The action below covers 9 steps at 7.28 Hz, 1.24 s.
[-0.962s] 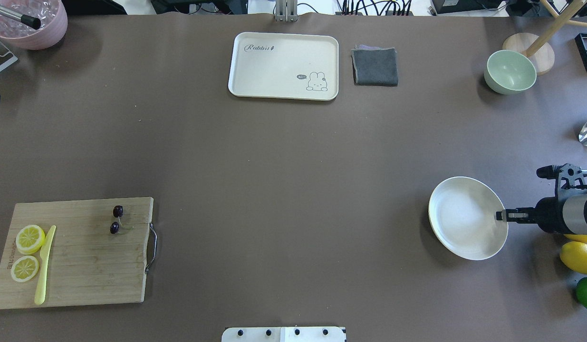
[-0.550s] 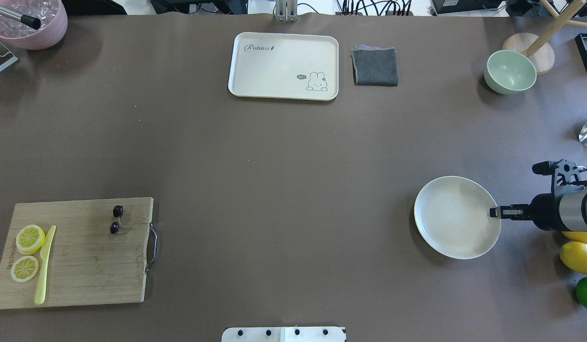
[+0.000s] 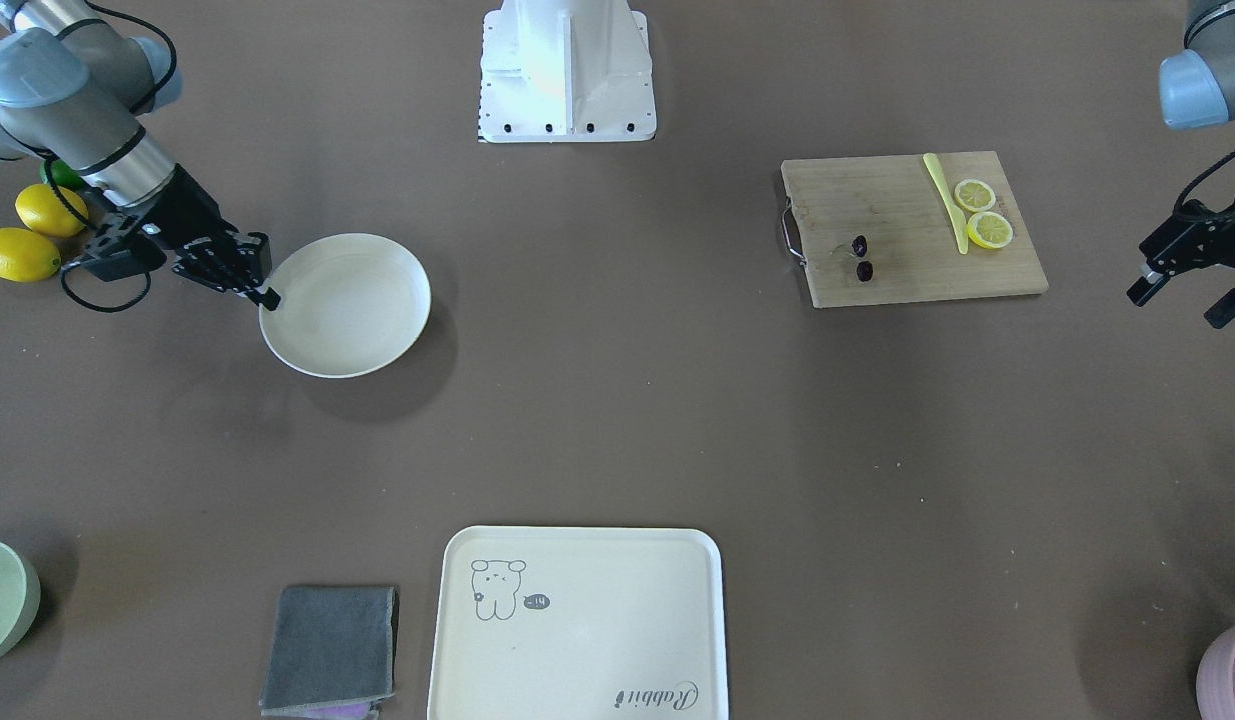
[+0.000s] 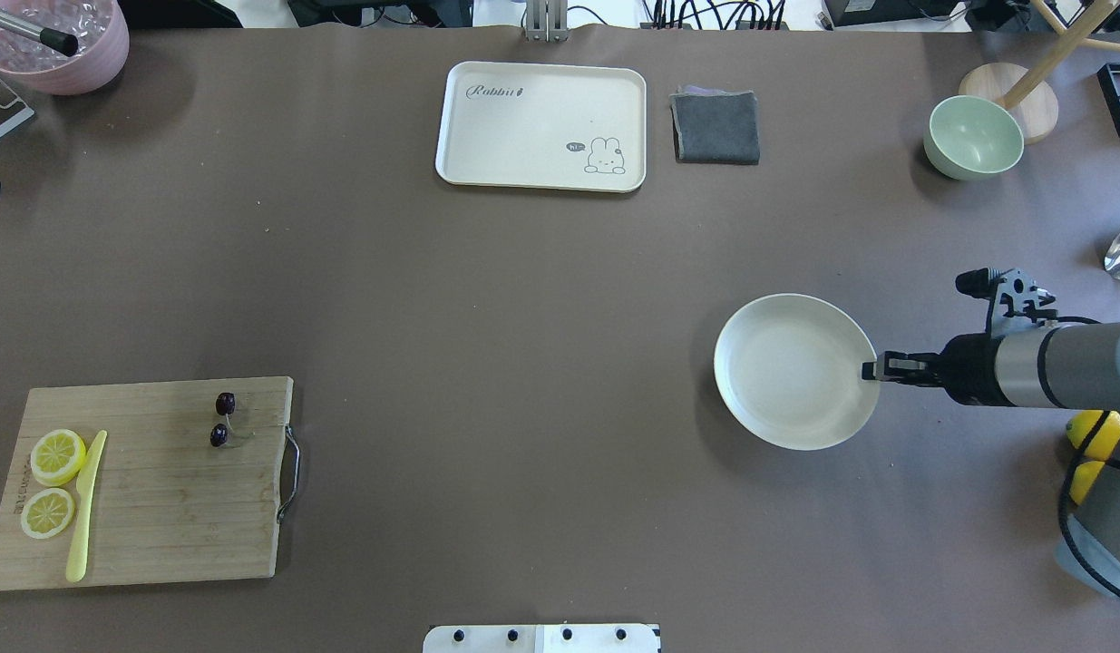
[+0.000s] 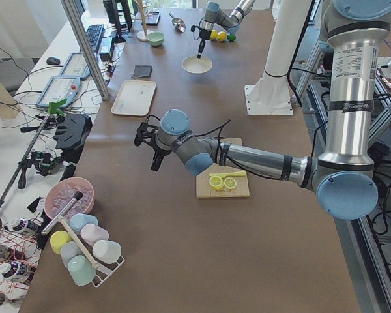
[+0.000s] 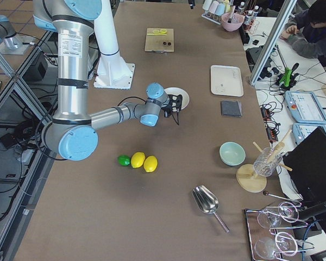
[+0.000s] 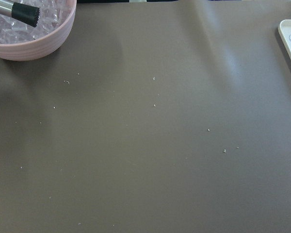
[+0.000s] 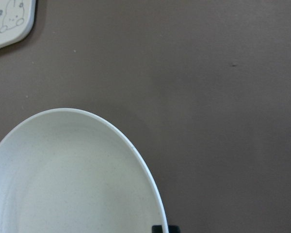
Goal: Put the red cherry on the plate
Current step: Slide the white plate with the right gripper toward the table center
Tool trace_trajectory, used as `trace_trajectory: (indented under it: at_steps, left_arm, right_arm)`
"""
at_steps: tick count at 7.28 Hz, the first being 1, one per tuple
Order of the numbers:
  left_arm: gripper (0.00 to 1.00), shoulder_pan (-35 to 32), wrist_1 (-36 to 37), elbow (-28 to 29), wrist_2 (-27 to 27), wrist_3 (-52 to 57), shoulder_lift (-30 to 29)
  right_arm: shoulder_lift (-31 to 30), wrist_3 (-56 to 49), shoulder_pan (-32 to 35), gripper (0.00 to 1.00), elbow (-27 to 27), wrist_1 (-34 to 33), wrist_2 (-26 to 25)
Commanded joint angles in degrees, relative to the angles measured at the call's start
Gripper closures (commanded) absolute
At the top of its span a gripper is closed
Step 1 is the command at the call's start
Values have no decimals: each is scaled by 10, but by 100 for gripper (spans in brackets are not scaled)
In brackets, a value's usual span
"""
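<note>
- Count: 1 plate, 1 red cherry pair (2 fruits on 1 forked stem), 2 lemon slices, 1 yellow knife, 1 cutting board, 1 tray, 1 grey cloth, 1 green bowl, 2 whole lemons, 1 lime.
- Red cherry: tiny, near-black maroon with a thin green stem. It lies on the cutting board near the handle end, well apart from the plate.
- Plate: round, cream-white, shallow, nothing in it.
- Right gripper: closed tight on the plate's rim at the edge nearest the arm.
- Left gripper: missing from the overhead view. The front-facing view shows it beyond the board, fingers spread, holding nothing.
- Right wrist view: plate rim close up, with 2 dark fingertips at it.
- Left wrist view: only bare table, a pink bowl and a corner of the tray.
</note>
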Motion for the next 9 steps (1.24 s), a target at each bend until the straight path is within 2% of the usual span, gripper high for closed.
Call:
trace_trajectory:
  at_steps: [1,2,3,4,5,6,7,8,9]
  left_arm:
    - [2,35,-9,-3,3,-72,-6]
    - [2,44,-22,-1,2,-83,-10]
    - [2,61,-24,-5,3,-121,-16]
    - [2,90,-26,-18,4,-183,-18]
    - [2,125,-27,-41,11,-240,-19]
    - [2,179,-27,-67,52,-300,-18]
    - [2,253,-26,-85,124,-355,-17]
    - [2,313,-21,-91,182,-383,-17]
    - [2,350,3,-94,217,-388,-19]
  right_arm:
    - [141,69,-69,100,-3,-145,-94]
    - [190,84,-91,100,-4,-207,-110]
    - [208,92,-119,100,-6,-227,-146]
    - [212,92,-136,100,-10,-227,-160]
    - [212,90,-143,43,-13,-228,-173]
    - [212,86,-156,1,-16,-236,-207]
    - [211,82,-160,0,-15,-236,-224]
    - [211,72,-151,0,-10,-237,-220]
    - [210,45,-118,0,-8,-239,-184]
